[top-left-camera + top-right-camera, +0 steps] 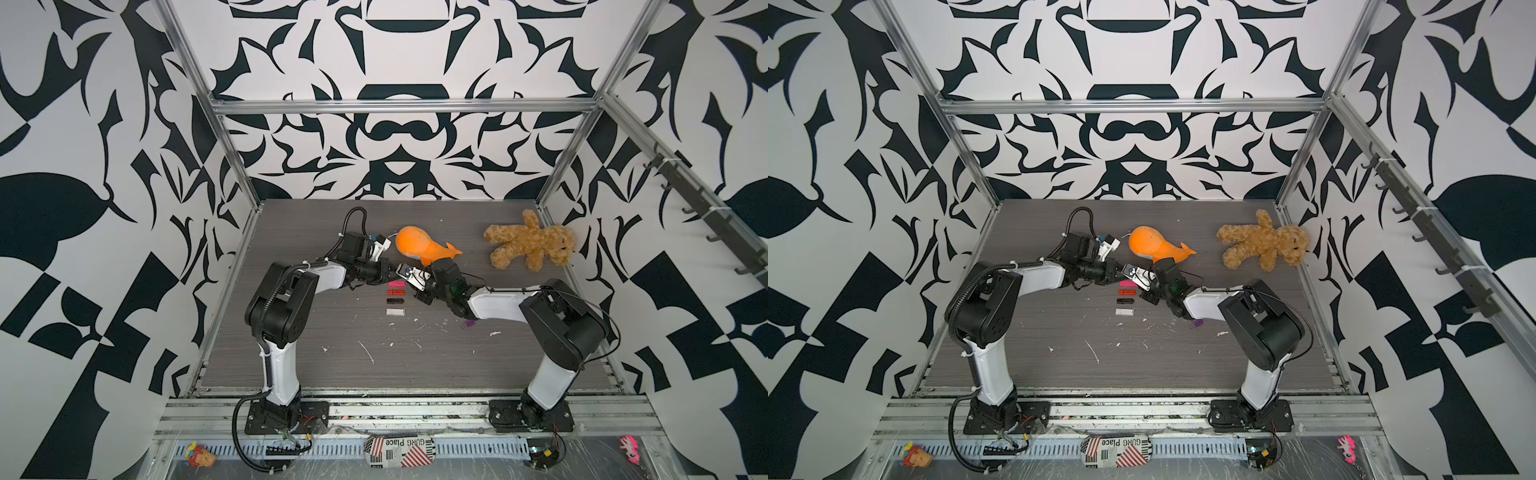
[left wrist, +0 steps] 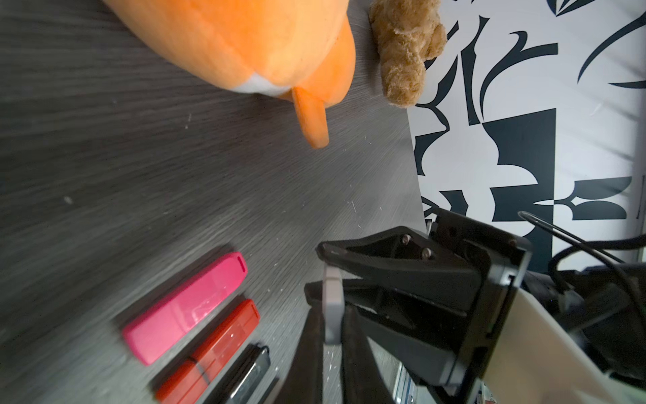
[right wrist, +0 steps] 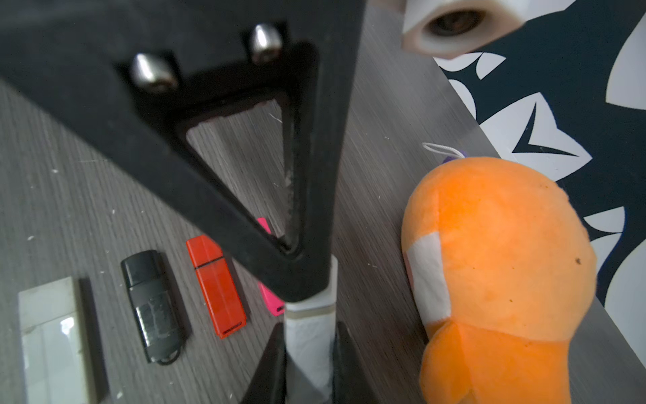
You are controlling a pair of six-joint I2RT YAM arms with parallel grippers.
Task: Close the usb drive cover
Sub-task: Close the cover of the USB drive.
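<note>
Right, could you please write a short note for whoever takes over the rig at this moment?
Left gripper: shut on one end of the held drive, above the table.
Right gripper: shut on its other end.
Things: pink, red, black and white drives lie in a row on the table and look capped. The purple drive lies beside the right arm, too small to judge.
Done: the row, apparently.
Left: the held drive's cover may not be fully seated; check it, press it home, set it down, then check the purple drive.
</note>
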